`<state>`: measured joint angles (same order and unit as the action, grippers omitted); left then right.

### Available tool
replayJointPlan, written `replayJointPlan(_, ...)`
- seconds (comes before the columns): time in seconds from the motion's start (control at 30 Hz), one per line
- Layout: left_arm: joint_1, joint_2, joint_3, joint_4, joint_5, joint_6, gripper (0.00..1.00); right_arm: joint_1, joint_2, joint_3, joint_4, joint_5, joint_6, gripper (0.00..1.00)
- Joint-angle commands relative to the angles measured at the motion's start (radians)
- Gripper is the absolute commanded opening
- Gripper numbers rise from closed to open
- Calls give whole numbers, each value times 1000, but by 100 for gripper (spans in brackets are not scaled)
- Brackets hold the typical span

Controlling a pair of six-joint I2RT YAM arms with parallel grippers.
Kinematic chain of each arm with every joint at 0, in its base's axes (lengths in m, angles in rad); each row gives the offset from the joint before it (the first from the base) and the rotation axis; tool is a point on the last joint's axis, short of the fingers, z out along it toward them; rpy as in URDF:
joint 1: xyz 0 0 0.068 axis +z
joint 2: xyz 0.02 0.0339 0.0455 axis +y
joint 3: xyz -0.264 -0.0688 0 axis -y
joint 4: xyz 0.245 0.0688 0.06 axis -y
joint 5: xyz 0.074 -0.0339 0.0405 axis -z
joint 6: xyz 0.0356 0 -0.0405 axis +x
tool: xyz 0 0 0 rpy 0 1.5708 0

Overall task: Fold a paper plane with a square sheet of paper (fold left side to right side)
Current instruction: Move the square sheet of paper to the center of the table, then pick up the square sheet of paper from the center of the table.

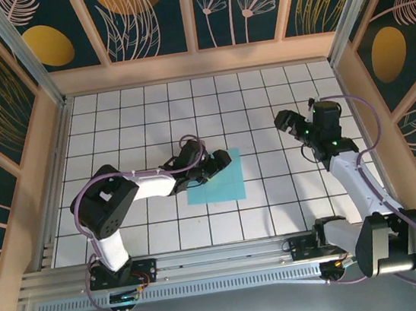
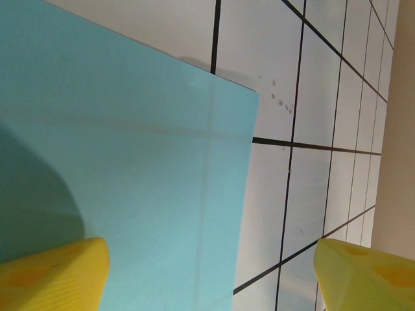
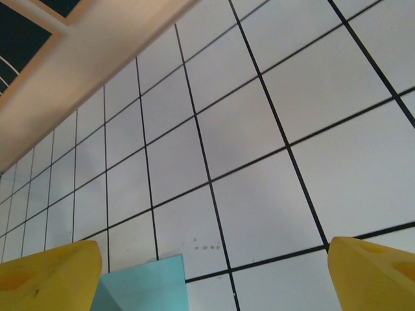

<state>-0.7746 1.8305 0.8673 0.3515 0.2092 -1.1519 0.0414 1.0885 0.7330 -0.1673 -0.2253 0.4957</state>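
Note:
The square sheet of paper (image 1: pixel 223 184), plain turquoise-blue, lies on the white tiled table near the middle. My left gripper (image 1: pixel 211 167) hovers over its upper part, open. In the left wrist view the sheet (image 2: pixel 130 168) spreads across the left, with a faint vertical crease line. One yellow fingertip (image 2: pixel 52 275) is over the paper and the other is over bare tile; the left gripper (image 2: pixel 211 278) holds nothing. My right gripper (image 1: pixel 290 123) stands open to the right of the sheet, apart from it. A corner of the sheet (image 3: pixel 142 285) shows low in the right wrist view, between the right gripper's (image 3: pixel 211 275) fingers. The paper plane is out of view.
Wooden walls (image 1: pixel 354 98) with patterned panels close the table in on the left, back and right. A metal rail (image 1: pixel 206 259) runs along the near edge by the arm bases. Bare tiles (image 1: pixel 261 95) surround the sheet.

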Motion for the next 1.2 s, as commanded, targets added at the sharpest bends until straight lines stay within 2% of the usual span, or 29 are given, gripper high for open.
replayJointPlan(0.0, -8, 20, 29, -84, 17, -27, 83, 7, 10, 43, -26, 17, -22, 90)
replayJointPlan(0.23, 21, -125, 29, -148, -48, 43, 85, 31, 63, 91, -92, 18, -65, 90)
replayJointPlan(0.4, 90, -241, -85, -149, -38, 108, 84, 166, 159, 176, -172, 123, -119, 88)
replayJointPlan(0.53, 118, -287, -155, -163, 4, 153, 72, 291, 268, 251, -219, 195, -135, 89)
replayJointPlan(0.7, 117, -313, -219, -178, 35, 186, 52, 443, 440, 342, -257, 291, -132, 95)
replayJointPlan(0.9, 117, -291, -249, -182, 70, 204, 33, 567, 630, 429, -270, 322, -122, 97)
replayJointPlan(1.03, 117, -279, -249, -216, 43, 223, 26, 615, 722, 477, -280, 330, -118, 97)
replayJointPlan(1.17, 115, -253, -256, -200, 61, 228, 24, 637, 784, 506, -285, 336, -112, 97)
